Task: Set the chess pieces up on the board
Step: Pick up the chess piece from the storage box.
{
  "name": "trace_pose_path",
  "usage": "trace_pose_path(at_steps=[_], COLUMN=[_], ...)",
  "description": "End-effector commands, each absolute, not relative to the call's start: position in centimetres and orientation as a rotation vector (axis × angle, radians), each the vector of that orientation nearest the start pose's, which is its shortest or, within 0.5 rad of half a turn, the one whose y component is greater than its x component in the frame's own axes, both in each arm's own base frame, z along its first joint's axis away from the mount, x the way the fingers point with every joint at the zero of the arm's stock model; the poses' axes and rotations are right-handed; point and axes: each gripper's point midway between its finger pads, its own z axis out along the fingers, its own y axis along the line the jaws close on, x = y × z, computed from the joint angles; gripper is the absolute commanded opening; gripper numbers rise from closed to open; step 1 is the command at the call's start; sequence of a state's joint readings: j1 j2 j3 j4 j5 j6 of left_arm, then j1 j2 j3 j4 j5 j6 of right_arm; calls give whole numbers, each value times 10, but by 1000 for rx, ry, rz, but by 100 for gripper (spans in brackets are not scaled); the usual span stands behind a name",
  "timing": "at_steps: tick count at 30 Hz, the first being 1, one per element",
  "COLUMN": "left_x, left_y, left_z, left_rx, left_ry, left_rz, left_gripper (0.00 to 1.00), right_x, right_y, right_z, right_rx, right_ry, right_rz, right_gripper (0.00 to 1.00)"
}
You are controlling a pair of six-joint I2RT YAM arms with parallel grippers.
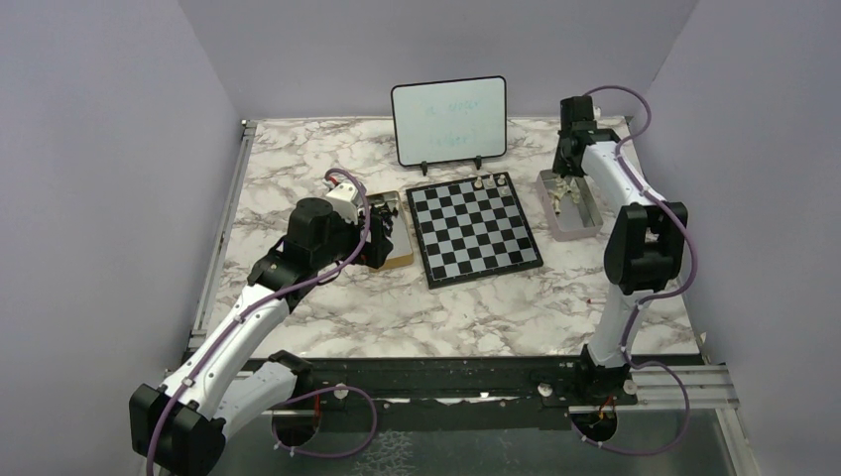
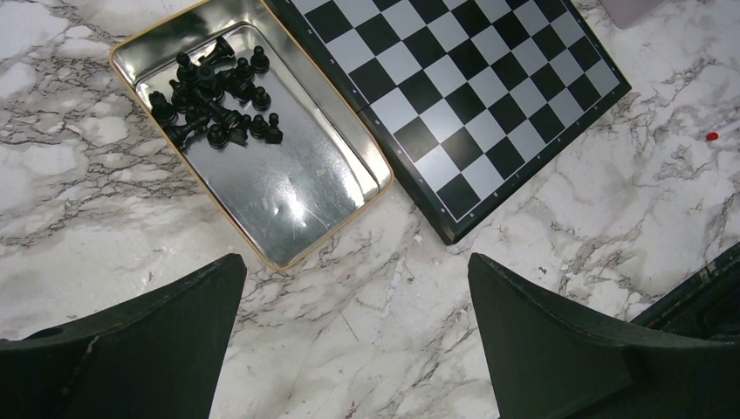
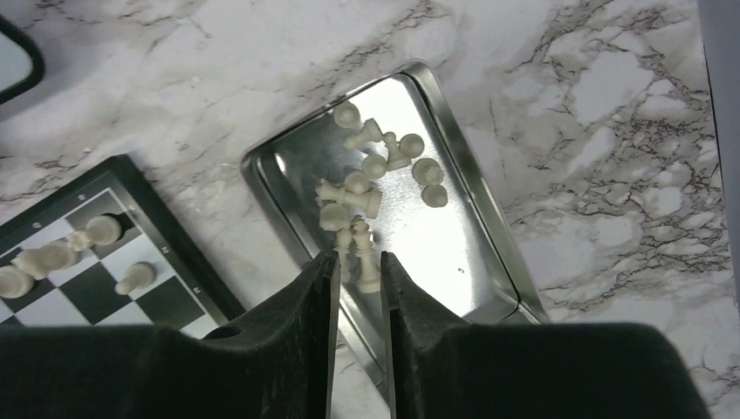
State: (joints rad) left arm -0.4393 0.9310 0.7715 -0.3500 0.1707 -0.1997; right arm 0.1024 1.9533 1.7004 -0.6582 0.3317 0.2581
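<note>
The board (image 1: 474, 230) lies mid-table, with four white chess pieces (image 1: 491, 182) on its far right squares, also in the right wrist view (image 3: 52, 257). More white chess pieces (image 3: 375, 166) lie in a silver tin (image 3: 471, 183) right of the board. My right gripper (image 3: 359, 257) is low over that tin, jaws a narrow way apart, with one lying white piece (image 3: 366, 266) between the tips and a gap beside it. My left gripper (image 2: 358, 271) hangs wide open and empty above bare marble, just short of a gold-rimmed tin (image 2: 305, 183) holding the black pieces (image 2: 214, 109).
A small whiteboard (image 1: 448, 119) on a stand sits behind the board. The board's near corner (image 2: 454, 231) lies close to the gold-rimmed tin. A tiny red speck (image 2: 713, 136) is on the marble to the right. Purple walls enclose the table.
</note>
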Motion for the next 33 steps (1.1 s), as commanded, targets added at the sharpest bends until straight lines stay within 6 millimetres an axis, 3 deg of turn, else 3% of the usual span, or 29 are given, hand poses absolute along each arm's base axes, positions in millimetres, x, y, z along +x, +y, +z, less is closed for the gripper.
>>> trace_pose_path(at_steps=[1, 9, 16, 20, 33], left_x=[261, 263, 263, 264, 265], left_y=[-162, -162, -162, -163, -164], left_z=[193, 189, 188, 186, 184], left_rx=[357, 357, 357, 363, 367], left_ry=[2078, 2090, 2093, 2103, 2109], left_rz=[-545, -536, -534, -536, -536], left_gripper=[99, 99, 99, 99, 99], right_x=[490, 490, 489, 488, 493], right_y=[-21, -47, -46, -61, -68], right_z=[136, 100, 73, 67, 55], right_rx=[415, 534, 477, 480, 451], right_ry=[2365, 2374, 2397, 2385, 2412], right_rz=[-278, -312, -306, -311, -332], right_gripper=[29, 30, 30, 31, 36])
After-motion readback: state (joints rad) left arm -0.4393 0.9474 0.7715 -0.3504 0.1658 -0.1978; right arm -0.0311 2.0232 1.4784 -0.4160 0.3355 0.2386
